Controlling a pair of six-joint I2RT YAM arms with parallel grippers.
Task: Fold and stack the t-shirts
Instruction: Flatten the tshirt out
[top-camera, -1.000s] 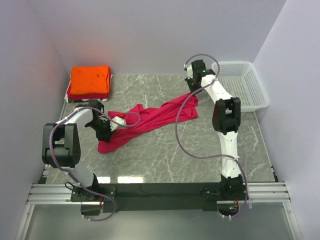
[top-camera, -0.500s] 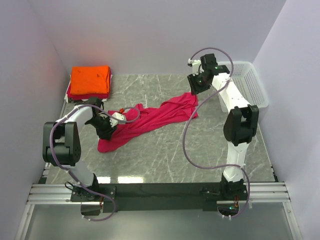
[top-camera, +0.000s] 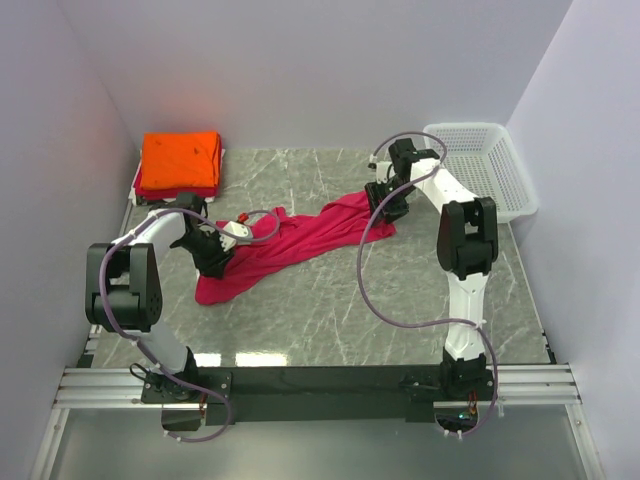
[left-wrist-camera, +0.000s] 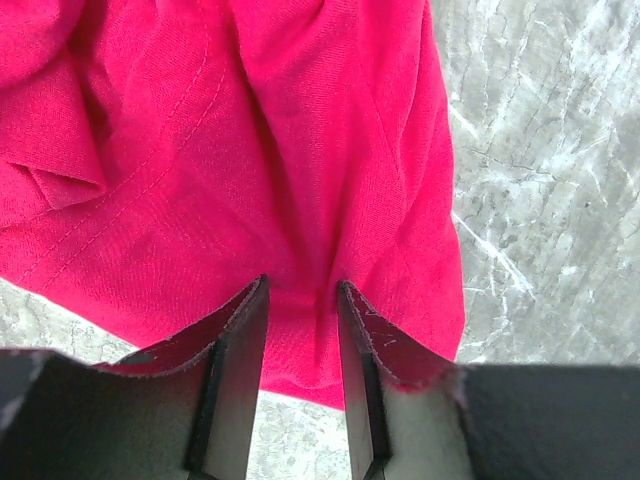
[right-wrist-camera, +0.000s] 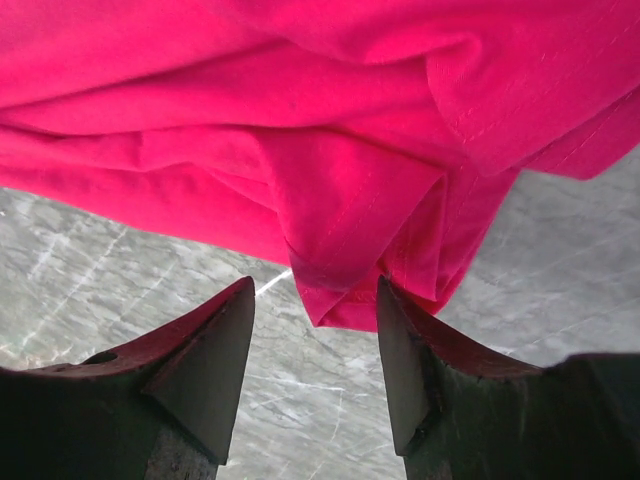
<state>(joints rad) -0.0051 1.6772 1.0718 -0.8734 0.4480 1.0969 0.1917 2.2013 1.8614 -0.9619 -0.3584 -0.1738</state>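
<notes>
Crimson-pink t-shirt (top-camera: 300, 240) lying crumpled, stretching diagonally across marble worktop (top-camera: 330, 320). Left tool (left-wrist-camera: 300, 290) sitting at its near-left end, jaws standing narrowly apart, gripping nothing (cloth showing through gap). Right tool (right-wrist-camera: 315, 290) sitting at far-right corner, jaws gaping wide around loose fold tip, not clamping. Folded orange t-shirt (top-camera: 180, 158) lying at worktop's far-left corner.

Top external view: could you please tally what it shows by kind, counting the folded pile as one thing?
Unfolded crimson-pink t-shirt: 1
Folded pile, orange on top: 1
White mesh basket: 1
Robot arms, left and right: 2
Total: 5
</notes>
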